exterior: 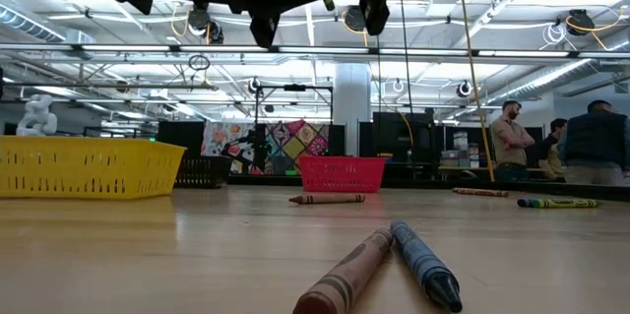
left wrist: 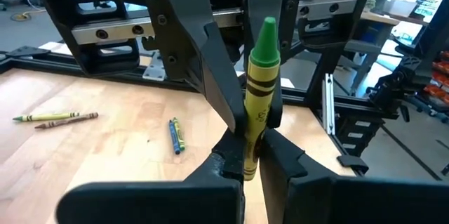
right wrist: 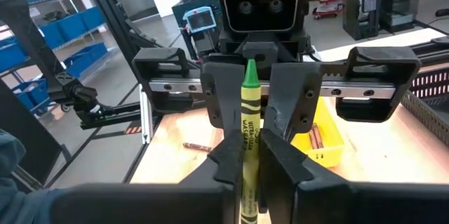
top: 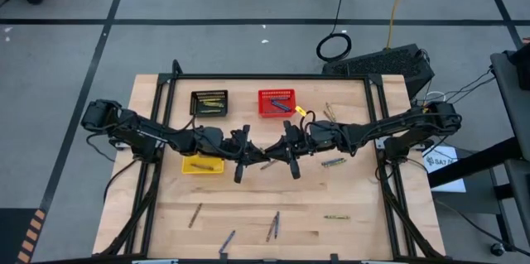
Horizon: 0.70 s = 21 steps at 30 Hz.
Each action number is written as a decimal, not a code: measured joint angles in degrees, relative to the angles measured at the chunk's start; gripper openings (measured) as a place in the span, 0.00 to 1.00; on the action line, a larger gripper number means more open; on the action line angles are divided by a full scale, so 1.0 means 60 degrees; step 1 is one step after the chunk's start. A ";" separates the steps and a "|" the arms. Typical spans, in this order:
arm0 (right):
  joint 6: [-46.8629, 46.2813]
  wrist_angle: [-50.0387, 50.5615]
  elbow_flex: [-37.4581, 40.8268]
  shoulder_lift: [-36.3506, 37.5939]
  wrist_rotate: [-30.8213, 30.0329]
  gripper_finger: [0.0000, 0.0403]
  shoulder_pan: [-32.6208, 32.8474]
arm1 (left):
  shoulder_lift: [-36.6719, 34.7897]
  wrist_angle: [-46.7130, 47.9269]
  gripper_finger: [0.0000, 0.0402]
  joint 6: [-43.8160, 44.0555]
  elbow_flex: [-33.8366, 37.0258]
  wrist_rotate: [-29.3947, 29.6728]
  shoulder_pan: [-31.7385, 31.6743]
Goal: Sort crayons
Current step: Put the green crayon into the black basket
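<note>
A yellow-green crayon (left wrist: 258,97) with a green tip stands upright, tip up, in mid-air over the table's middle, between my two grippers. It also shows in the right wrist view (right wrist: 249,126). My left gripper (top: 257,153) comes from the left and my right gripper (top: 278,151) from the right. They face each other, level, both shut on this crayon. Other crayons (top: 333,162) lie flat on the table. One brown and one blue crayon (exterior: 345,275) lie near the front edge. My left gripper pinches the crayon's lower part (left wrist: 248,162) between its two fingers, coming level from the table's left. The crayon stands upright across the fingers, clear of the table. My right gripper pinches the crayon's wrapped body (right wrist: 247,155) between its two fingers, coming level from the table's right. In the left wrist view its fingers (left wrist: 228,104) sit just above my left gripper's. The crayon's tip stands above them.
A black basket (top: 209,103) and a red basket (top: 276,102) stand at the back, and a yellow basket (top: 203,165) at the left under my left arm. Loose crayons lie at the front (top: 273,225) and right (top: 335,217). People stand in the room behind (exterior: 512,137).
</note>
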<state>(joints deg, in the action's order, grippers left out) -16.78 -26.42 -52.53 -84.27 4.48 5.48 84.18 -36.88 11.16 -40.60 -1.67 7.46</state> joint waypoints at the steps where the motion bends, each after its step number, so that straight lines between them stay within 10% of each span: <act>1: -0.0002 -0.0018 0.0000 0.0000 -0.0025 0.08 0.0000 | 0.0000 0.0033 0.04 -0.0005 0.0000 0.0000 0.0000; 21: -0.0009 0.0408 0.0000 0.0004 -0.0064 0.24 0.0000 | -0.0145 0.4670 0.04 -0.0962 0.0007 0.0178 -0.1987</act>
<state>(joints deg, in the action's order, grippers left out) -16.84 -23.98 -52.53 -84.25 4.10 5.48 83.31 -8.86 5.39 -40.56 -0.60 -4.46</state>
